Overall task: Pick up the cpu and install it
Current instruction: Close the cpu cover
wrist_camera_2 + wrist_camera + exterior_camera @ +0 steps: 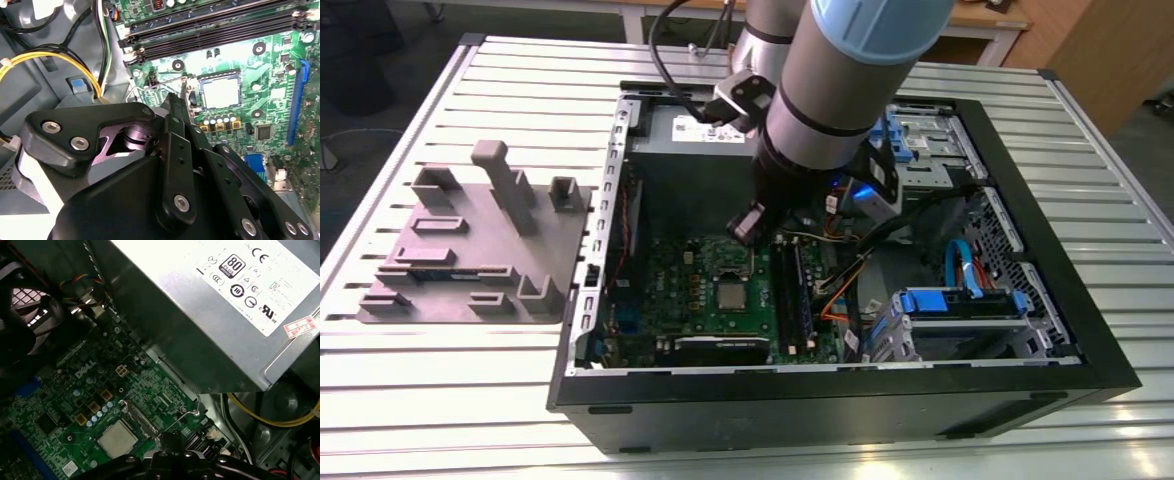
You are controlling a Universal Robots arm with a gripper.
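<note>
The cpu (731,295) lies flat in the metal-framed socket on the green motherboard (680,290) inside the open computer case. Its silvery top is also plain in the second wrist view (220,92) and the first wrist view (117,438). My gripper (749,226) hangs just above the board, a little beyond the socket towards the power supply. Its black fingers (173,107) look pressed together with nothing between them. The tip (167,441) is close to the thin wire socket lever (186,412), which stands raised beside the socket.
A grey moulded tray (467,250) sits on the slatted table on the exterior view's left. The grey power supply box (225,300) with a white label looms close over the gripper. Memory slots (215,30), yellow cables (45,60) and blue drive brackets (961,300) crowd the case.
</note>
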